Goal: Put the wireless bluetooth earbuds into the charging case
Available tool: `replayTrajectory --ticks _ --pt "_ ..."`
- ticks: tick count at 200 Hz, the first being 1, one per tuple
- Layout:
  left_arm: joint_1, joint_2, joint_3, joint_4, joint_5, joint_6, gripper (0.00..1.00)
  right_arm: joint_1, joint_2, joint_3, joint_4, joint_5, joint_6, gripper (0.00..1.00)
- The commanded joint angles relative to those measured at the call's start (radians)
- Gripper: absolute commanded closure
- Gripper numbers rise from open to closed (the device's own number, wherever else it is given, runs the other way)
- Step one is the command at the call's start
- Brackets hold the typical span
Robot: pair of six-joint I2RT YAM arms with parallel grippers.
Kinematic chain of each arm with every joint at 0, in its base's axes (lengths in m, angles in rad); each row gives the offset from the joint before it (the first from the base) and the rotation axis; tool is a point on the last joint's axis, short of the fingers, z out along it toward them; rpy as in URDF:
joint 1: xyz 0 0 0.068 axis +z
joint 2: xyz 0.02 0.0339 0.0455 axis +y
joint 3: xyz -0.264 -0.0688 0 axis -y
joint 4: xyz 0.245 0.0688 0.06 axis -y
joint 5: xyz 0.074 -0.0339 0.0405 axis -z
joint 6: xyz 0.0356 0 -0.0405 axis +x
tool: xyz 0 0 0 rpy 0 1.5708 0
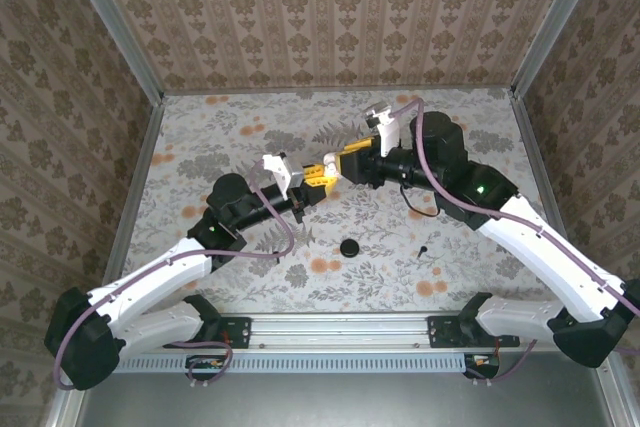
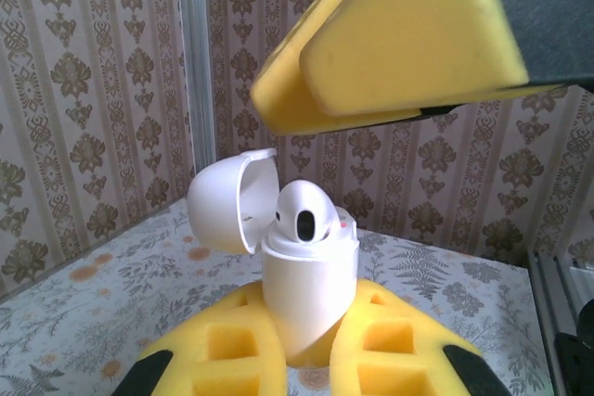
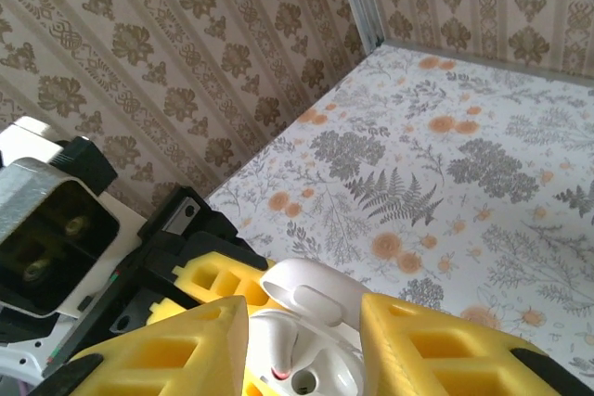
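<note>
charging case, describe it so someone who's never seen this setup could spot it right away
Above the middle of the floral table, look between the yellow foam fingers of the left gripper. The charging case is the glossy white pebble clamped there, white against the yellow, with its lid flipped open and a white earbud seated inside.

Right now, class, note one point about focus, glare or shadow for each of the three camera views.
Left wrist: the charging case is crisp with a faint sheen; the right gripper overhead is soft. Right wrist: wallpaper sharp, its yellow fingers slightly soft. Top external: even light, weak shadows.
</note>
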Motion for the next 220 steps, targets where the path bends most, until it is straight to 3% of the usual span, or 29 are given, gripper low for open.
replayTrajectory --ticks 1,38,84,141,173,220 --pt "0.011 -0.007 0.046 -0.026 0.023 -0.017 1.00 -0.018 0.033 0.027 -0.042 -0.079 0.036 0.63" --pt "0.012 -0.021 0.024 -0.035 -0.016 -0.008 1.00 -0.069 0.024 0.041 -0.088 -0.077 0.053 0.61" --pt "0.013 -0.047 -0.017 -0.046 -0.047 0.000 1.00 -0.254 0.030 0.067 -0.292 0.033 0.092 0.60" --pt "0.021 -0.049 -0.037 -0.054 -0.062 0.003 1.00 -0.463 0.170 0.039 -0.472 0.118 0.095 0.53" --pt "0.027 -0.050 -0.045 -0.064 -0.077 0.008 1.00 -0.525 0.211 -0.008 -0.443 0.194 0.094 0.49" --pt "0.045 -0.023 -0.042 -0.055 -0.069 0.008 1.00 -0.662 0.370 -0.063 -0.370 0.142 0.108 0.44"
